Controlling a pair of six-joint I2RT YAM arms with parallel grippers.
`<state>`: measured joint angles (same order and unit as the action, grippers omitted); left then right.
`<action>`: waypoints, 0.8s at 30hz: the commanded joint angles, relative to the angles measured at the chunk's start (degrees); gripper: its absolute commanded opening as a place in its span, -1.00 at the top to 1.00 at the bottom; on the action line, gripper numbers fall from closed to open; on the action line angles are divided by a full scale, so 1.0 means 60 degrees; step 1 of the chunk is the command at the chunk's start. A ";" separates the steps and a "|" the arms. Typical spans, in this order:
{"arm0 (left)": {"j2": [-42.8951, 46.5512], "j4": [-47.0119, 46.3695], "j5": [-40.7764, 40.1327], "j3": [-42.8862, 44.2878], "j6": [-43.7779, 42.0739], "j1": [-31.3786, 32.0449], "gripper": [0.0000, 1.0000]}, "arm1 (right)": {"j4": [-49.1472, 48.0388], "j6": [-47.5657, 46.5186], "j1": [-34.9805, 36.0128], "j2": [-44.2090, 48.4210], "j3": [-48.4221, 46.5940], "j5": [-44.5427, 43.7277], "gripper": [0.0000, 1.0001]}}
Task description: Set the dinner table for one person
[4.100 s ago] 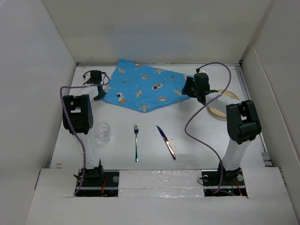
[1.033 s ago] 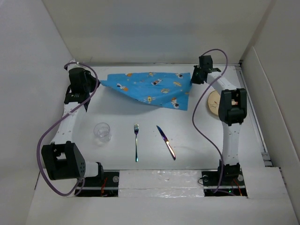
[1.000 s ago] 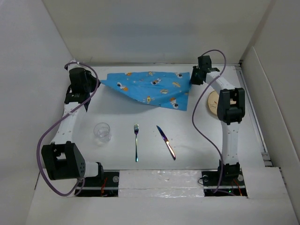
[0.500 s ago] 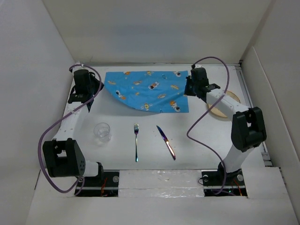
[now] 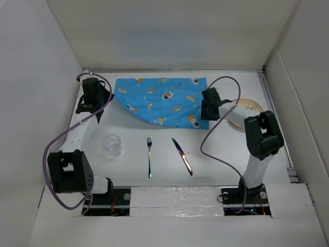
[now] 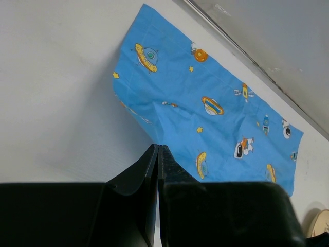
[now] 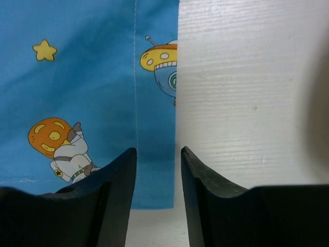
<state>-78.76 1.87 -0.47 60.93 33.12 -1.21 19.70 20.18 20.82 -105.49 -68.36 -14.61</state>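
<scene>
At the right edge of the cloth (image 5: 162,100) the right gripper (image 7: 158,154) had just let go, jaws parted and empty, while the left gripper (image 6: 157,149) stayed clamped on its left edge, so it lay almost spread on the table (image 5: 216,154) beneath.

"How was everything laid out on the table (image 5: 221,154)?"

"The placemat (image 5: 162,100) lay across the far middle. In front of it, nearer the arms, three things sat in a row: the glass (image 5: 112,145) on the left, the fork (image 5: 149,154) in the middle with its tines pointing away, and the knife (image 5: 182,156) to its right, lying at a slant."

"And the plate (image 5: 252,105)?"

"Just beside the placemat's right edge, well apart from that row."
</scene>
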 commanded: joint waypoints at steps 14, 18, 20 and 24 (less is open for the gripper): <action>-0.0132 0.0831 -0.1416 -0.0544 0.0148 -0.0018 1.00 | 0.0745 0.0225 -0.0275 0.0079 -0.1203 -0.0333 0.07; 0.0060 0.1561 -0.1694 -0.0633 0.0250 -0.0018 0.70 | 0.0394 -0.0039 -0.1064 -0.0565 -0.2184 0.0382 -0.06; 0.0249 0.1695 -0.1562 -0.0677 0.0251 -0.0018 -0.05 | 0.0407 -0.0039 -0.1374 -0.1193 -0.2916 0.0967 -0.09; 0.1347 0.1404 -0.1519 -0.0896 0.0338 -0.0018 -0.44 | 0.0816 -0.0156 -0.1683 -0.2452 -0.4439 0.1600 -0.11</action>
<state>-76.73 11.09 -8.88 56.18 34.61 -1.21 23.81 20.67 11.33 -115.59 -89.97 -9.30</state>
